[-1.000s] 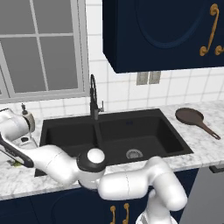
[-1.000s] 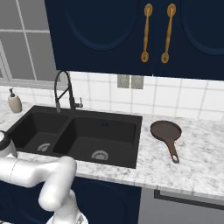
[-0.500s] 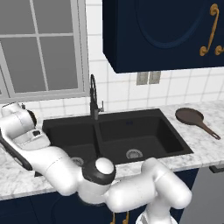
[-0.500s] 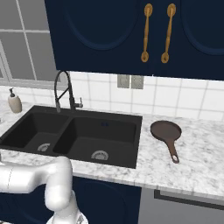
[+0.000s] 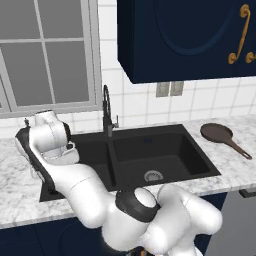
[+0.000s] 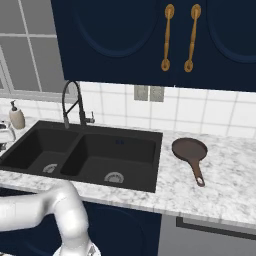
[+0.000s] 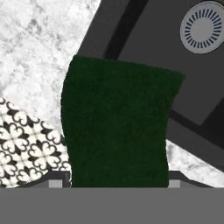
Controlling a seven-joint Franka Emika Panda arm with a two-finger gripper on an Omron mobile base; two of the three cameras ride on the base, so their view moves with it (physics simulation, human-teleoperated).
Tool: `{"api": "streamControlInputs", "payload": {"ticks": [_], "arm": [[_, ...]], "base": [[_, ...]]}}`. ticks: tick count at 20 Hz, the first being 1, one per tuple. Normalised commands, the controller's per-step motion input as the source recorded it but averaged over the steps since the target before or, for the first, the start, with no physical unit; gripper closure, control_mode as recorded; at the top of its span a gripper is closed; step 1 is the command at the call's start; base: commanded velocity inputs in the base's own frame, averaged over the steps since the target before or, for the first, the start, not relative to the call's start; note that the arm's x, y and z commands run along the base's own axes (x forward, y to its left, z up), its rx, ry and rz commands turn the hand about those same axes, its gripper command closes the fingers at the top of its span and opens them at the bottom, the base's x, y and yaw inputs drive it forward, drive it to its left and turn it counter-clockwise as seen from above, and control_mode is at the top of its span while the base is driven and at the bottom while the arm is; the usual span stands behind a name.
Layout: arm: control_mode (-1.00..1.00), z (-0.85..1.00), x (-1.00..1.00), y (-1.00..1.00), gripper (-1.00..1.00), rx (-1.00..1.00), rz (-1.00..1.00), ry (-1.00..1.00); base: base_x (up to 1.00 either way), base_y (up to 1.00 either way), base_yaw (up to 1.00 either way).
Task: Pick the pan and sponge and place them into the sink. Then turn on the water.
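The green sponge (image 7: 118, 127) sits between the gripper's (image 7: 113, 180) fingers, which hold it by its sides, above the sink's (image 7: 144, 39) edge and the marble counter (image 7: 39, 48). A round silver drain (image 7: 204, 27) shows in the basin. The pan (image 6: 190, 150) lies on the counter right of the sink.
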Motion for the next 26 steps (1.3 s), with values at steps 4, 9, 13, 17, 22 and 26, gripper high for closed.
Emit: {"api": "streamControlInputs", "payload": {"ticks": [4, 9, 13, 17, 22, 26], "arm": [[-1.00, 0.64, -0.07, -0.83, 1.00, 0.24, 0.16, 0.00], [-1.00, 0.62, -0.10, -0.98, 1.00, 0.09, 0.10, 0.00], [-1.00, 0.45, -0.11, -1.00, 1.00, 0.02, 0.07, 0.00], [-1.00, 0.28, -0.05, -1.00, 1.00, 0.00, 0.07, 0.00], [-1.00, 0.00, 0.07, -1.00, 1.00, 0.00, 0.01, 0.00], [-1.00, -0.08, 0.21, -1.00, 1.00, 0.04, 0.00, 0.00]], "base": [[0.00, 0.00, 0.00], [0.00, 0.00, 0.00], [0.00, 0.00, 0.00], [0.00, 0.00, 0.00], [0.00, 0.00, 0.00], [0.00, 0.00, 0.00]]}}
